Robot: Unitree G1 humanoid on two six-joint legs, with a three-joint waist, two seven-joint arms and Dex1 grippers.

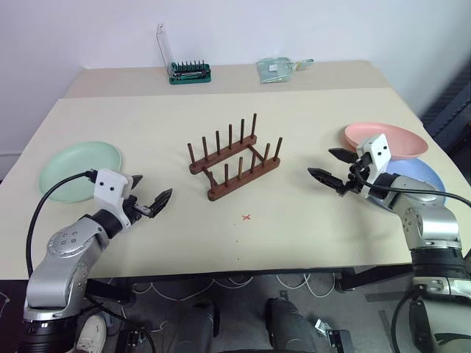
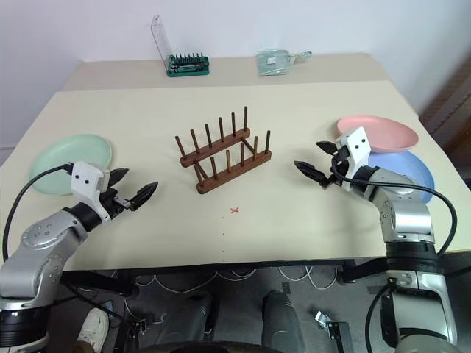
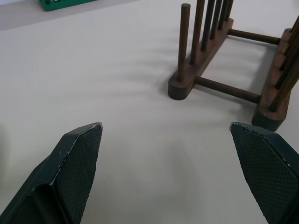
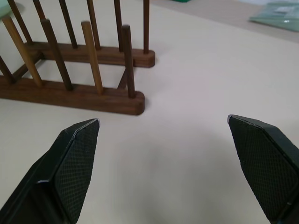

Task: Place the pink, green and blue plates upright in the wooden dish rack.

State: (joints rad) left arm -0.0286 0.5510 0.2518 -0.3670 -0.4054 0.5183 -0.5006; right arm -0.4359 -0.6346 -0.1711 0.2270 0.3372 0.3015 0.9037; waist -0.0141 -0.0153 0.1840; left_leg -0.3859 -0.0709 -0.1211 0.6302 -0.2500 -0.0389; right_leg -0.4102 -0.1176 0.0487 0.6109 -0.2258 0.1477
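Observation:
The wooden dish rack (image 1: 234, 158) stands empty at the middle of the table, its pegs upright. Far left on the table the green plate (image 1: 77, 170) lies flat. At the far right the pink plate (image 1: 386, 140) lies flat, its near edge overlapping the blue plate (image 1: 429, 179), which my right arm partly hides. My left gripper (image 1: 151, 190) hovers open just right of the green plate, pointing toward the rack. My right gripper (image 1: 324, 163) hovers open just left of the pink and blue plates, also facing the rack (image 4: 79, 88). Neither holds anything.
A green screwdriver-bit holder (image 1: 190, 71) with a raised clear lid and a clear plastic packet (image 1: 276, 68) lie on the back table. A small red cross (image 1: 246, 217) marks the tabletop in front of the rack. The table's front edge runs just below my forearms.

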